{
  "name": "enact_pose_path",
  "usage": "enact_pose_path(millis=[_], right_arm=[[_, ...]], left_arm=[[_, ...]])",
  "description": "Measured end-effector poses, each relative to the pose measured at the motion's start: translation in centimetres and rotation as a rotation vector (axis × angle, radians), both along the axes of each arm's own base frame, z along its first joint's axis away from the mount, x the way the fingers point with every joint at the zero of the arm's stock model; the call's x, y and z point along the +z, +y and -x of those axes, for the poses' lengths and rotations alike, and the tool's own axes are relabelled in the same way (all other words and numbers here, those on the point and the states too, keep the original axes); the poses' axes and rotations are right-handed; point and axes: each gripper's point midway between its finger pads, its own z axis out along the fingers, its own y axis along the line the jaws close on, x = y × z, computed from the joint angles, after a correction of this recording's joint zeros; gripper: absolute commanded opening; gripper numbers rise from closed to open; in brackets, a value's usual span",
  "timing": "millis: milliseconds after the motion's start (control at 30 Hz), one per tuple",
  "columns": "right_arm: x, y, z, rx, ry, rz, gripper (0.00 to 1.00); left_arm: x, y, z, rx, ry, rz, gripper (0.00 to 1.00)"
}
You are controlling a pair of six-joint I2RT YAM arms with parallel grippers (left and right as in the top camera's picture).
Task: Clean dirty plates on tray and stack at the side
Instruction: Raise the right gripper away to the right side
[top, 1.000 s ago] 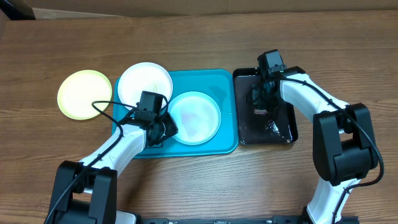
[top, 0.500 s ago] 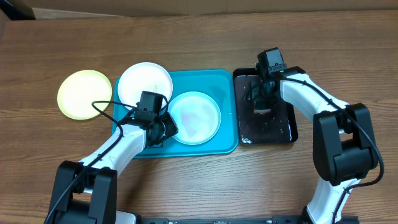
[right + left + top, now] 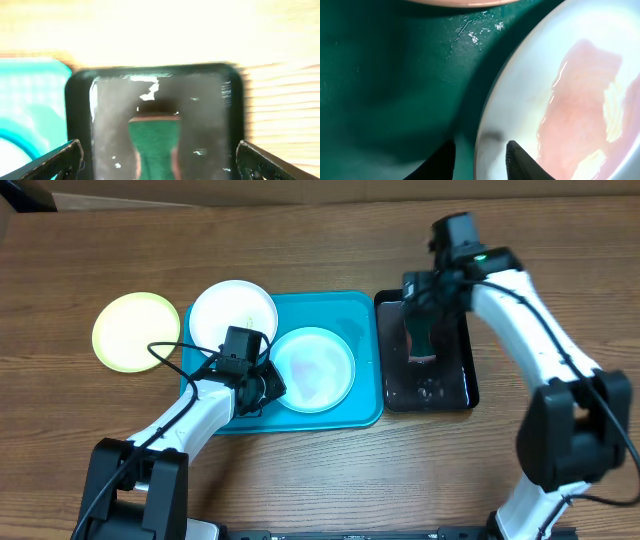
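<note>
You're early in the job: only the lime green plate [image 3: 135, 331] lies on the tabletop [image 3: 300, 240] beside the tray [image 3: 362, 408], and nothing is stacked on it yet. The white plate [image 3: 233, 313] sits over the tray's far-left corner. The pale blue plate [image 3: 560, 100] lies in the tray under a wet pinkish film, so I'd judge it unfinished. Your left jaws stand narrowly apart astride its rim, not pinching. Your right jaws hang wide over the green sponge [image 3: 152, 137] in the black tray [image 3: 210, 125] — holding nothing.
</note>
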Motion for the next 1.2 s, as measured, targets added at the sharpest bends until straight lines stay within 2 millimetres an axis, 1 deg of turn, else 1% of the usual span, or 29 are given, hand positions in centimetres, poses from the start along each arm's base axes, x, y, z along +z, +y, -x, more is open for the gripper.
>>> enact_pose_path(millis=[33,100,133,200,300,333,400,633,800,1000,1100,1167,1200], right_arm=[[0.8,-1.1,-0.2,-0.024,-0.013,-0.002,1.00],[1.4,-3.3,-0.2,-0.073,-0.014,0.001,1.00],[1.4,-4.9,0.0,-0.107,-0.002,0.004,1.00],[1.1,-7.1,0.4,-0.155,0.021,0.010,1.00],[1.1,-9.3,0.5,-0.204,0.026,0.015,1.00],[1.1,-9.6,0.6,-0.212,0.026,0.015,1.00],[1.1,-10.0,0.6,-0.221,0.027,0.016,1.00],[1.1,-10.1,0.6,-0.222,0.027,0.016,1.00],[1.1,-10.1,0.6,-0.222,0.027,0.016,1.00],[1.1,-10.1,0.6,-0.222,0.027,0.015,1.00],[1.1,-10.1,0.6,-0.222,0.026,0.015,1.00],[1.1,-10.1,0.6,-0.223,0.027,0.016,1.00],[1.1,-10.1,0.6,-0.223,0.026,0.016,1.00]], left_arm=[[0.0,0.0,0.0,0.000,0.000,0.000,0.30],[0.0,0.0,0.0,-0.001,0.001,-0.001,0.30],[0.0,0.0,0.0,-0.001,0.001,-0.001,0.30],[0.0,0.0,0.0,-0.001,0.001,-0.001,0.30],[0.0,0.0,0.0,-0.002,0.001,-0.001,0.29],[0.0,0.0,0.0,-0.002,0.001,-0.001,0.29],[-0.1,0.0,0.0,-0.002,0.002,-0.001,0.29],[-0.1,0.0,0.1,-0.002,0.003,-0.001,0.29],[-0.1,0.2,0.8,-0.006,0.047,-0.014,0.25],[-0.2,0.4,0.9,-0.021,0.060,-0.030,0.23],[-0.3,0.3,0.8,-0.022,0.059,-0.030,0.14],[-0.3,0.3,0.6,-0.025,0.058,-0.030,0.04],[-0.3,0.3,0.6,-0.026,0.058,-0.030,0.04]])
